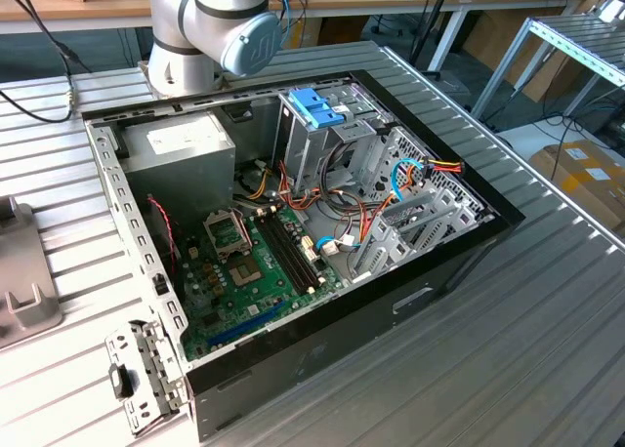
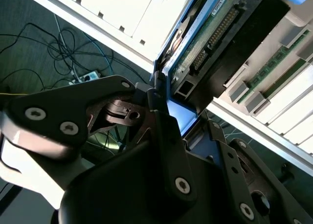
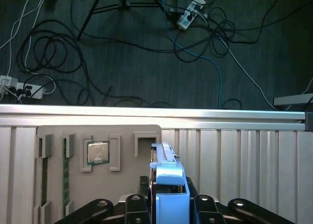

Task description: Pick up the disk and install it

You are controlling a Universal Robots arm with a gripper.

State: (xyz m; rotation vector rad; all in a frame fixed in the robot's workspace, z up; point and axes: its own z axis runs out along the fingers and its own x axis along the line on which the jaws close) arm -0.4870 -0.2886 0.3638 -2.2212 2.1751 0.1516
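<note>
In both wrist views the disk [image 3: 165, 158] stands on edge between my gripper's jaws. It is a thin metal slab with a light blue carrier rail [image 3: 171, 197]. In the second wrist view its green circuit-board side [image 2: 205, 35] and a black connector face the camera. The gripper [image 3: 168, 204] [image 2: 188, 131] is shut on the disk at the blue rail. It holds the disk just over a grey parts tray [image 3: 122, 185] on the slatted table. Whether the disk still touches the tray cannot be told.
The tray holds a processor chip [image 3: 98, 152] and a memory stick [image 3: 64, 170]. The open computer case [image 1: 293, 349] lies on the table, with a metal drive cage topped by a blue bracket [image 1: 317, 105], a grey power supply [image 1: 181, 144] and a motherboard [image 1: 249, 262]. The arm's base [image 1: 215, 27] stands behind it. Cables lie on the floor [image 3: 146, 62].
</note>
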